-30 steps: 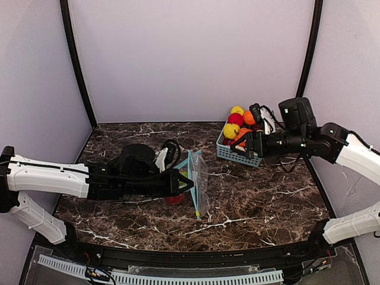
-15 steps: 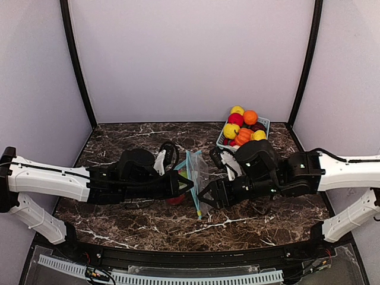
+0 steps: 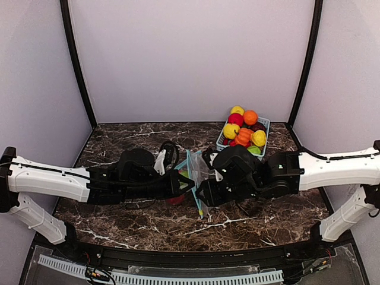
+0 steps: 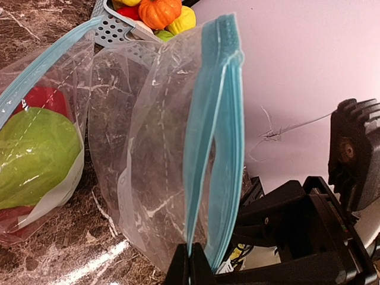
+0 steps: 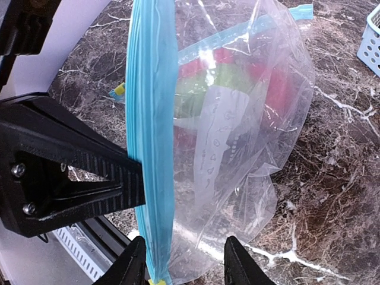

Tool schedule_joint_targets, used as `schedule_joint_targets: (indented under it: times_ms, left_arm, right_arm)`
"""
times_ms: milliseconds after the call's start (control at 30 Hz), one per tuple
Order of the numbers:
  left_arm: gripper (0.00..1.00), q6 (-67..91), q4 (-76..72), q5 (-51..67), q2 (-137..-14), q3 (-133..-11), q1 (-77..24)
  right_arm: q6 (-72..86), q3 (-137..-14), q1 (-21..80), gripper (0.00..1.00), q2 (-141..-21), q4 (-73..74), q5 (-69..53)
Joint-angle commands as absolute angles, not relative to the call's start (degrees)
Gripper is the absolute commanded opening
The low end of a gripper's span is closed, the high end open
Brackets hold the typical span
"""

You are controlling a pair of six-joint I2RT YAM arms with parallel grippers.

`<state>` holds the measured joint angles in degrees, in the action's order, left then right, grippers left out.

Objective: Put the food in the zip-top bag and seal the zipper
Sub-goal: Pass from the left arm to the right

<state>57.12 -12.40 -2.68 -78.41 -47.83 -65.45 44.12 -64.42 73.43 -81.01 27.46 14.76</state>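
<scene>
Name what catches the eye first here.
A clear plastic zip-top bag with a blue zipper strip stands upright mid-table, pinched by the left tool, the right tool open at its edge. Back right, a light-blue slatted basket is heaped with glossy toy fruits.

walls (image 3: 190, 59): plain lilac | tabletop (image 3: 119, 139): dark marble — white veins | corner posts (image 3: 72, 59): black

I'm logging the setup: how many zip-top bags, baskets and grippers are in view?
Zip-top bags: 2, the held bag and the filled bag
Baskets: 1, the basket
Grippers: 2, the left gripper and the right gripper
Total: 5
</scene>
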Motion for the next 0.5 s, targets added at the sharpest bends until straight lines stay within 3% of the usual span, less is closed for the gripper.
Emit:
schedule_joint_targets:
  times_ms: [0,133,333,467]
  left_arm:
    - [0.01,57.6,-14.0,-3.1,-78.2,-46.7,-65.9]
    - [0.01,57.7,-14.2,-3.1,-78.1,-46.3,-66.0]
    - [0.01,57.1,-10.8,-5.8,-76.2,-44.9,-66.3]
    - [0.01,54.9,-4.4,-8.3,-74.7,-44.9,-67.0]
  right_arm:
    - [45.1,-66.8,74.0,0.4,-83.8,30.2,18.2]
    - [46.7,-67.1,74.0,0.3,-85.3,31.2,20.2]
    - [48.6,-67.2,73.9,0.01,-84.4,33.9,22.5]
    - [46.2,-66.5,73.7,0.0,-82.1,34.3,21.2]
